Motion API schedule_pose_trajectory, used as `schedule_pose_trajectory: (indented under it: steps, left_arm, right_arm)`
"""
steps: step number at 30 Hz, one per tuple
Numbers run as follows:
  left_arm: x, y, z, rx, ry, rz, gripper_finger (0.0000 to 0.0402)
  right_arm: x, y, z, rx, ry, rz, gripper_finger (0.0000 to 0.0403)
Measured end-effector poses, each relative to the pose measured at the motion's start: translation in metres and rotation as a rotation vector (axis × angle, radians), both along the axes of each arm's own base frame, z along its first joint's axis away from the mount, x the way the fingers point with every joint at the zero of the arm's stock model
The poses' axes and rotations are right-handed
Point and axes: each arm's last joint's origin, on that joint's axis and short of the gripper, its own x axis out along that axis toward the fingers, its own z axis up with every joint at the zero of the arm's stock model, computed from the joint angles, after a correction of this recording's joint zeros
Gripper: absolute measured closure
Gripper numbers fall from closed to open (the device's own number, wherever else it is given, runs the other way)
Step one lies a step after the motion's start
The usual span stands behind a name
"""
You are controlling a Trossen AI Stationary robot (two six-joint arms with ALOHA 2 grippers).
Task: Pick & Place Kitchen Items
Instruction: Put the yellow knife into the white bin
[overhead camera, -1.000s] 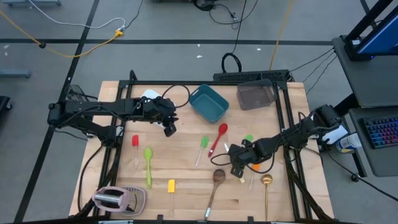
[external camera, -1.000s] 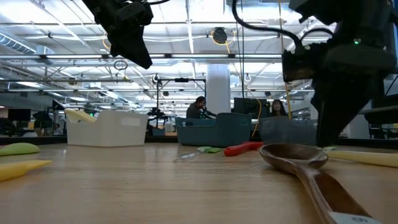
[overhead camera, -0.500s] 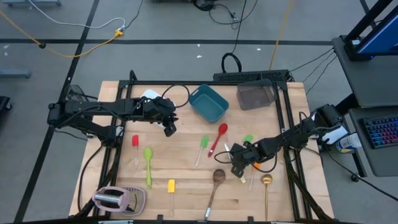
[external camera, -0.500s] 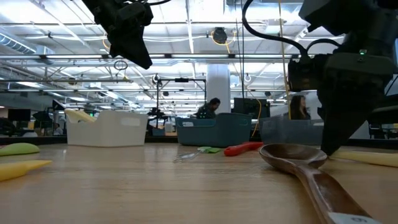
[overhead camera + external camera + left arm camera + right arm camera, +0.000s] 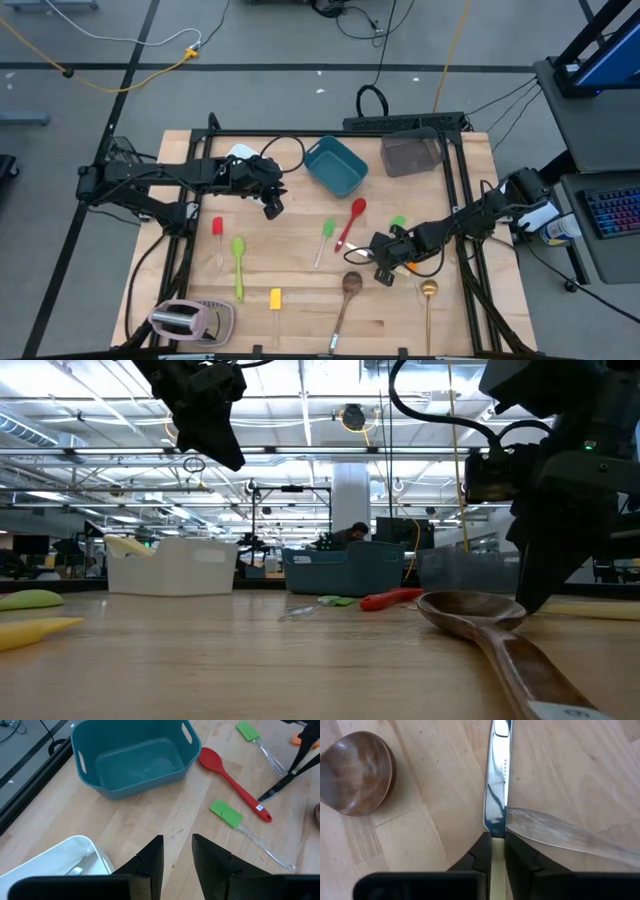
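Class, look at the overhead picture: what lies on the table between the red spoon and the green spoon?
In the high view, a small green spatula lies between the red spoon and the green spoon; the rest is bare wood.

Both my arms are dark, near-black, built of slim tube links with chunkier joint housings. Black cables loop loosely off each one, the left arm's curling by its wrist. My left hand (image 5: 177, 862) ends in two flat black fingers with angular tips; my right hand (image 5: 497, 847) has the same blocky matte-black fingers.
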Motion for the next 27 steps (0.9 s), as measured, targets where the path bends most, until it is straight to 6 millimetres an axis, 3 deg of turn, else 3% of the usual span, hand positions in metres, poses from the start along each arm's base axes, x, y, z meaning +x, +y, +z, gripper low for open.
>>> schedule_pose_trajectory:
  steps: [7,11,18,21,27]
  left_arm:
    - [0.000,0.000,0.000,0.003,-0.001,-0.003,0.0295]
    - [0.001,0.000,0.001,0.004,-0.009,-0.003,0.0295]
    - [0.002,-0.002,0.001,0.008,-0.017,-0.011,0.0295]
    - [0.005,-0.010,0.002,0.098,-0.031,-0.097,0.0295]
    - [0.020,-0.039,-0.006,0.254,-0.272,-0.296,0.0295]
  right_arm:
    - [0.007,0.004,0.011,0.111,-0.105,0.048,0.0377]
    - [0.008,0.002,0.035,0.130,-0.239,0.118,0.0379]
    - [0.007,-0.017,0.083,-0.085,-0.525,0.216,0.0377]
    - [0.011,-0.026,0.102,-0.200,-0.681,0.256,0.0377]
    - [0.021,-0.038,0.132,-0.389,-0.945,0.415,0.0374]
